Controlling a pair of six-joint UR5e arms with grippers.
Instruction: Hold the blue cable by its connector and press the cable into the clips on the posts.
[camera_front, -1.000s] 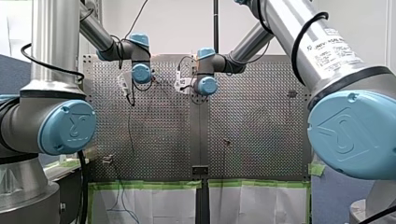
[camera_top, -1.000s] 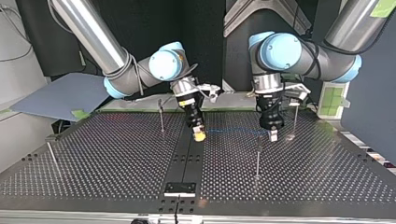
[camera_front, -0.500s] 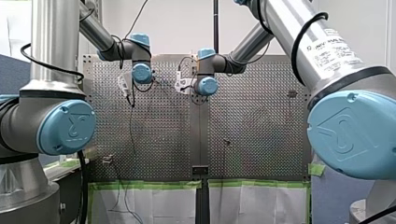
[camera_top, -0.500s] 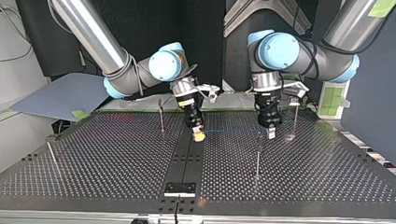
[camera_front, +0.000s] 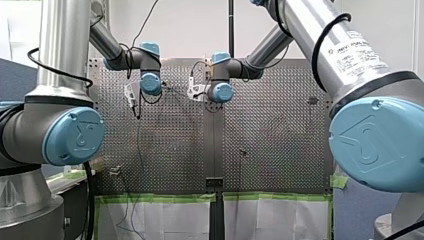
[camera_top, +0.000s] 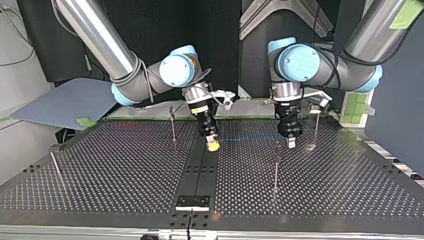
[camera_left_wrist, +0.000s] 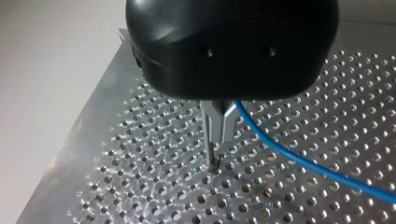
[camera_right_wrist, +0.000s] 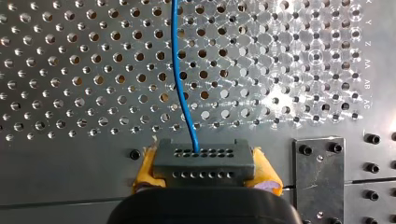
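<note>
My left claw (camera_top: 290, 141) has crept a hair toward my right claw (camera_top: 213, 145), which clamps the connector (camera_right_wrist: 204, 160), and the blue cable (camera_right_wrist: 180, 74) runs straight between them over the table (camera_top: 125, 165), pinched in the left claw near a post (camera_top: 276, 170).

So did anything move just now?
My left gripper slid a little back, away from the top view's camera, still pinching the blue cable. My right gripper stayed put, clamped on the connector. The posts did not move.
</note>
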